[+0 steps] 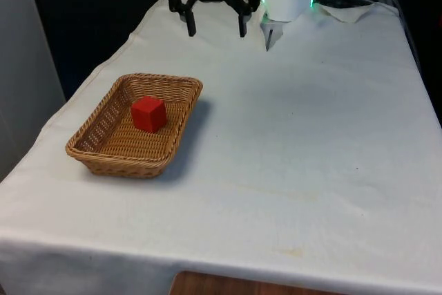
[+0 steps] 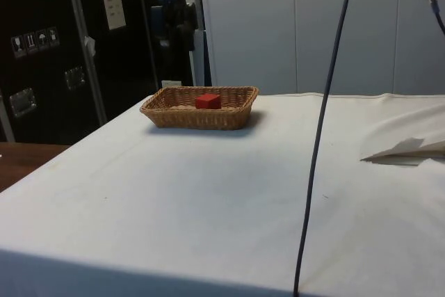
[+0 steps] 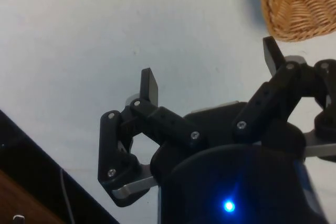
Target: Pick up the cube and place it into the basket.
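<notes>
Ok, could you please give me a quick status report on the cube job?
End effector open, empty, raised over the table's far end. Red cube sitting inside the wicker basket. Nothing in the way on the white cloth.

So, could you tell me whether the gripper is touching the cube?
Apart. The front view shows the open gripper raised far beyond the basket, where the cube rests.

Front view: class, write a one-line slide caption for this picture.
Red cube resting inside the wicker basket on the white cloth, the open gripper raised behind it.
</notes>
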You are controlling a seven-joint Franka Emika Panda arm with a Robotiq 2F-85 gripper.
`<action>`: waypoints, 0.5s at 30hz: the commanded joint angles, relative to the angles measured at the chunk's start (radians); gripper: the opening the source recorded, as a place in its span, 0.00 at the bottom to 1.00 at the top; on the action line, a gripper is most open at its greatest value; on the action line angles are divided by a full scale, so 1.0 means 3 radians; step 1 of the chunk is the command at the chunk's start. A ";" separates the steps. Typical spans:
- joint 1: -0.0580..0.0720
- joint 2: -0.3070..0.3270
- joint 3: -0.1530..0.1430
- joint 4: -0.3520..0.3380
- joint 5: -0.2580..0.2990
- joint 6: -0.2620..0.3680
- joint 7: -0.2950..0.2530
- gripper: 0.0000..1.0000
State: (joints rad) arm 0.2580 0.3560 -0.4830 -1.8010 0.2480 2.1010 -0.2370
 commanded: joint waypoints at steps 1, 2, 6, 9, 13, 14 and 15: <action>0.0000 -0.0010 0.0017 -0.0010 -0.0007 0.0000 0.0000 1.00; 0.0030 -0.0047 0.0020 -0.0053 -0.0043 0.0023 0.0027 1.00; 0.0030 -0.0077 0.0073 -0.0083 -0.0053 0.0027 0.0027 1.00; 0.0033 -0.0097 0.0120 -0.0107 -0.0063 0.0023 0.0027 1.00; 0.0030 -0.0127 0.0180 -0.0137 -0.0080 0.0023 0.0027 1.00; 0.0030 -0.0137 0.0193 -0.0147 -0.0083 0.0027 0.0027 1.00; 0.0030 -0.0143 0.0210 -0.0157 -0.0087 0.0027 0.0027 1.00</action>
State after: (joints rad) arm 0.2590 0.3200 -0.4160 -1.8400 0.2310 2.1010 -0.2370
